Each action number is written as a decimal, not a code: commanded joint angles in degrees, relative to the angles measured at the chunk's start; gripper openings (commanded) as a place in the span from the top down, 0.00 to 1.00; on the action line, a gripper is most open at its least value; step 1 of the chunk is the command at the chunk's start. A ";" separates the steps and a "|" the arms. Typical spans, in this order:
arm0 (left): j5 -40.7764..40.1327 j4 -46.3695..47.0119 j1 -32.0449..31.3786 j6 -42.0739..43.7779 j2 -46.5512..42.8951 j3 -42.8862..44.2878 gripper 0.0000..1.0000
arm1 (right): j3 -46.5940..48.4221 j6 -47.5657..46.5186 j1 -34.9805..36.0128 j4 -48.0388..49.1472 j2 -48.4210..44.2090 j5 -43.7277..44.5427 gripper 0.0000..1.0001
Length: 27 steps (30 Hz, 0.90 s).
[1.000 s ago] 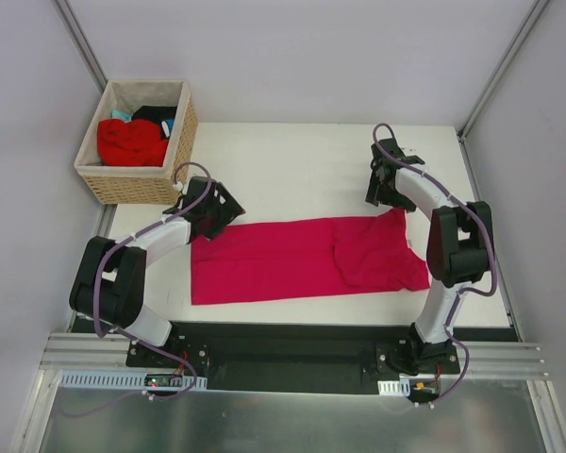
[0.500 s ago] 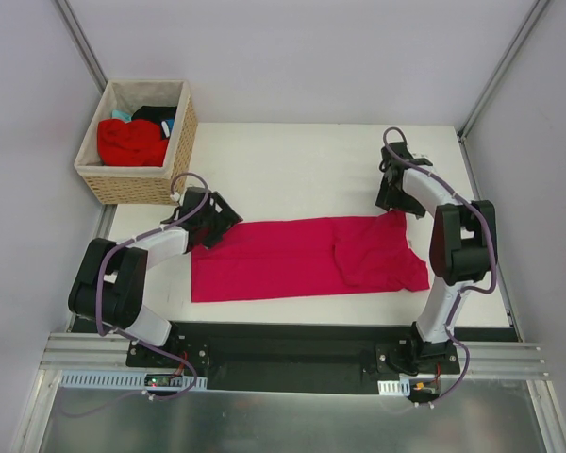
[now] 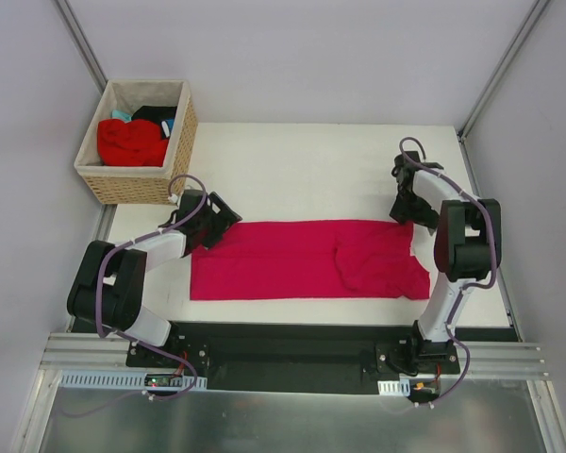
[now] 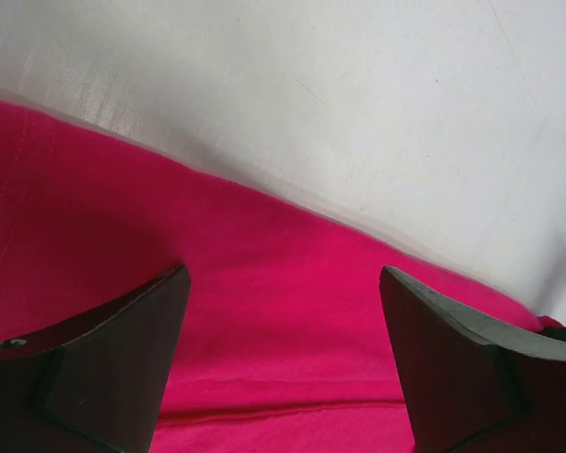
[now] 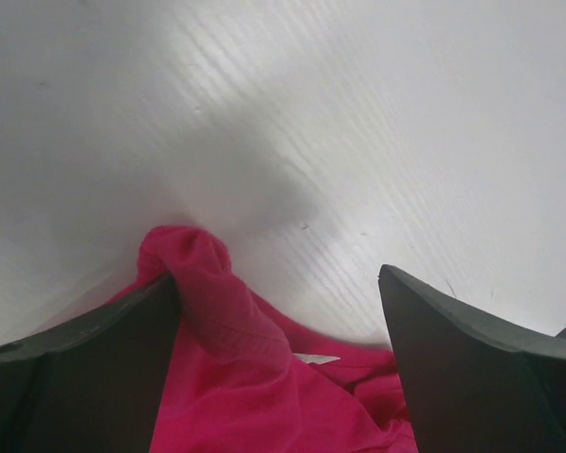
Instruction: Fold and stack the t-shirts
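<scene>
A: Where does the crimson t-shirt [image 3: 292, 260] lie?

B: Flat on the table [image 3: 292, 160], as a long band across its near half; by its narrow shape I take it to be folded lengthwise already; the right end is doubled and a little rumpled. The red tee [image 3: 130, 142], the black tee [image 3: 156, 115] and the teal tee [image 3: 121, 115] sit in the wicker basket [image 3: 137, 187] at the far left corner, well apart from it.

A: What differs from a second ago?

B: The far right corner; it rose in a small peak toward the right gripper [image 3: 406, 208], and now the far edge runs nearly straight. That gripper has slid outward to just beside the corner; the left gripper [image 3: 210, 219] has eased a little onto the far left corner.

A: Do they hold anything?

B: No; both stand spread wide with nothing pinched. The left wrist view shows the shirt's edge lying loose under the parted fingers; the right wrist view shows a raised tuck of cloth by one finger and the white neck label [image 5: 316, 359] near it, the tuck being pushed along by that finger.

A: And for the task?

B: I judge the right gripper is still dragging the cloth's far right corner straight; a crosswise fold looks due next, needing fresh grips at the corners; the rumpled right end may spoil it. Stacking has not begun.
</scene>
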 commanded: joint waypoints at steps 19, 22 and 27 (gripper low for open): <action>1.08 -2.70 2.75 1.44 -0.79 -2.65 0.17 | -11.22 9.41 -11.96 -5.39 -9.77 -0.88 0.11; 1.17 -2.70 2.93 1.35 -0.79 -2.56 0.17 | -11.31 8.80 -12.40 -3.80 -11.01 -4.85 0.12; 1.43 -2.70 3.02 1.44 -1.40 -2.91 0.17 | -11.39 8.27 -12.49 -4.15 -12.94 -2.41 0.11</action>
